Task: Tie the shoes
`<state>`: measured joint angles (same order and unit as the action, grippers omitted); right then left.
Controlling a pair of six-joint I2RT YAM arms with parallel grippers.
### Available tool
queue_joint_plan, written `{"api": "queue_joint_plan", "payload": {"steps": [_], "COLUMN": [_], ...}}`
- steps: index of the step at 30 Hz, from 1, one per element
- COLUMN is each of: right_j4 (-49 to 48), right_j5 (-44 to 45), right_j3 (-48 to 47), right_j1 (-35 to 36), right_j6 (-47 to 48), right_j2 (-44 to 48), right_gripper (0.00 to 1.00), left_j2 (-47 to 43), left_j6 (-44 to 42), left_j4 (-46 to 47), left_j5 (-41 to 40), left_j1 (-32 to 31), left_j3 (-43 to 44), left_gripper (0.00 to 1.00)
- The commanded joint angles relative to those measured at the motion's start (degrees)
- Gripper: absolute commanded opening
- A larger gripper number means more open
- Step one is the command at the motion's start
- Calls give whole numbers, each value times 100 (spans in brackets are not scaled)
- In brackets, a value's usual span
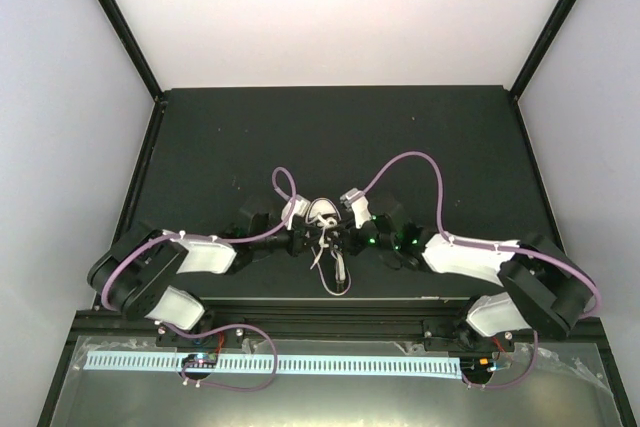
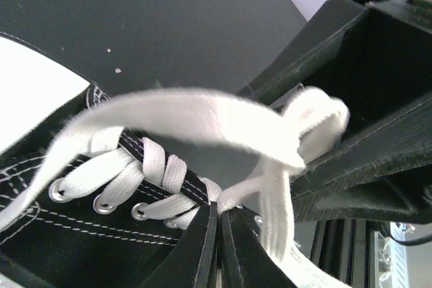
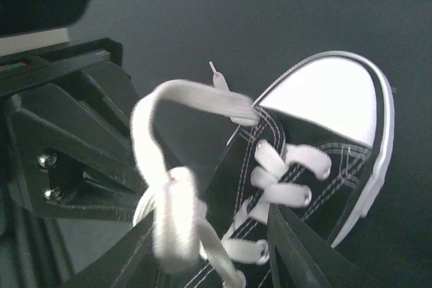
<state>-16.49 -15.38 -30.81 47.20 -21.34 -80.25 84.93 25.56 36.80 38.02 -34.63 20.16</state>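
Observation:
The shoe [image 1: 323, 213] is a small black sneaker with a white toe cap [image 3: 324, 96], standing mid-table between both arms. My left gripper [image 2: 219, 210] is shut on a white lace [image 2: 256, 190] just above the top eyelets. From there a lace loop [image 2: 196, 112] arches over the tongue towards the right gripper's black body [image 2: 364, 85]. My right gripper [image 3: 212, 224] is open over the eyelets, and a blurred lace loop [image 3: 172, 224] hangs loose between its fingers [image 3: 297, 247]. A lace tail [image 1: 335, 272] trails towards the near edge.
The shoe sits on a black mat [image 1: 200, 147] with white walls on three sides. An aluminium rail [image 1: 300, 362] runs along the near edge by the arm bases. The left gripper's housing [image 3: 67, 133] fills the left of the right wrist view.

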Motion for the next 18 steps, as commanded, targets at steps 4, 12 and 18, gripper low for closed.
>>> {"api": "queue_joint_plan", "payload": {"steps": [4,12,18], "right_j4": [636,1725,2976], "right_j5": [372,370,115], "right_j3": [369,-51,-1367], "right_j1": [-22,-142,-149], "right_j6": [-143,152,478], "right_j2": [917,1743,1047], "right_gripper": [59,79,79], "left_j2": [-347,-342,-371], "left_j6": [31,-6,-23], "left_j4": [177,126,100], "left_j5": [-358,-297,-332], "left_j1": [-28,-27,-30], "left_j3": [-109,-109,-135], "left_gripper": [2,2,2]}}
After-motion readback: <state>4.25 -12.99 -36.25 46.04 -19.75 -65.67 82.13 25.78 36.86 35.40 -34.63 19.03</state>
